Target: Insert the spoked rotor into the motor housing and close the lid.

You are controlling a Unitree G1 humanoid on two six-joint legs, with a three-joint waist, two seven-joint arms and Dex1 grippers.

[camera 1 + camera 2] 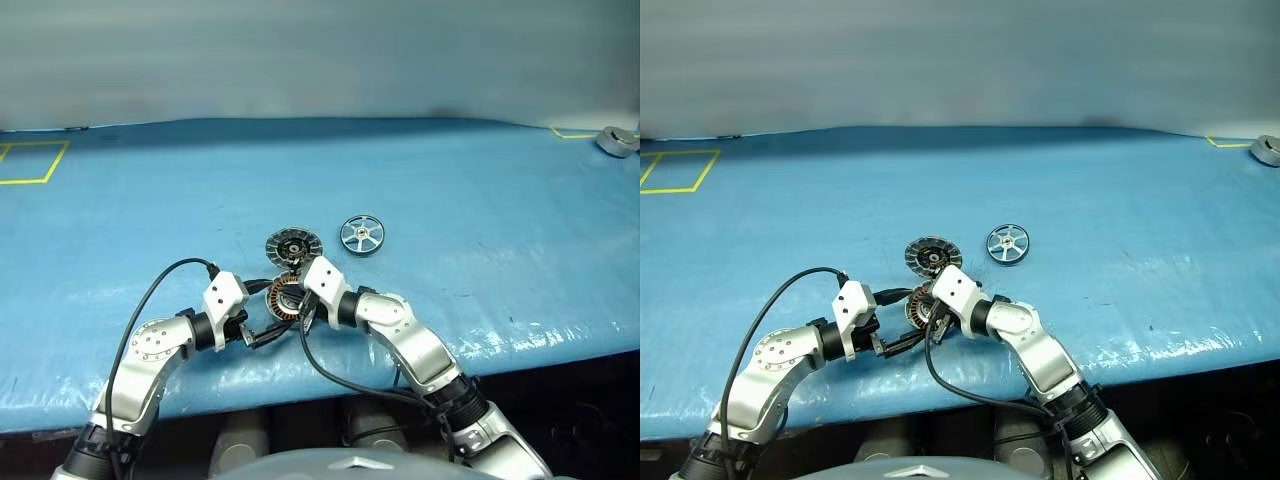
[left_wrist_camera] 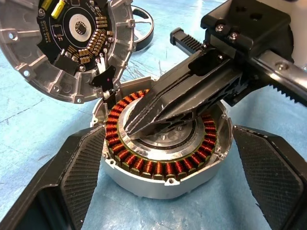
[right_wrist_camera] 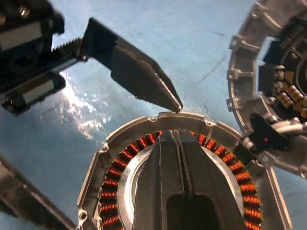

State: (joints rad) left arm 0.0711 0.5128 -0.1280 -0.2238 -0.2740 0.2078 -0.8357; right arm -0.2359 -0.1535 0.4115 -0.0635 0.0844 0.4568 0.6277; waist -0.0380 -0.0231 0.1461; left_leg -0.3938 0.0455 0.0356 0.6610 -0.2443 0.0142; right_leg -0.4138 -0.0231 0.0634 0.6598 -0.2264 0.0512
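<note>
The round silver motor housing [image 2: 163, 158] with copper windings sits between the wide-spread left gripper [image 2: 165, 191]; the closed right gripper [image 2: 144, 122] hides its centre.

Left pincer [image 2: 168, 191] spread; right pincer [image 3: 176, 143] closed

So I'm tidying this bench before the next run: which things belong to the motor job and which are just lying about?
Job:
- motor housing
- lid
- spoked rotor

Lying about:
- grey metal part at the far right table edge
- yellow tape square, only a marking
</note>
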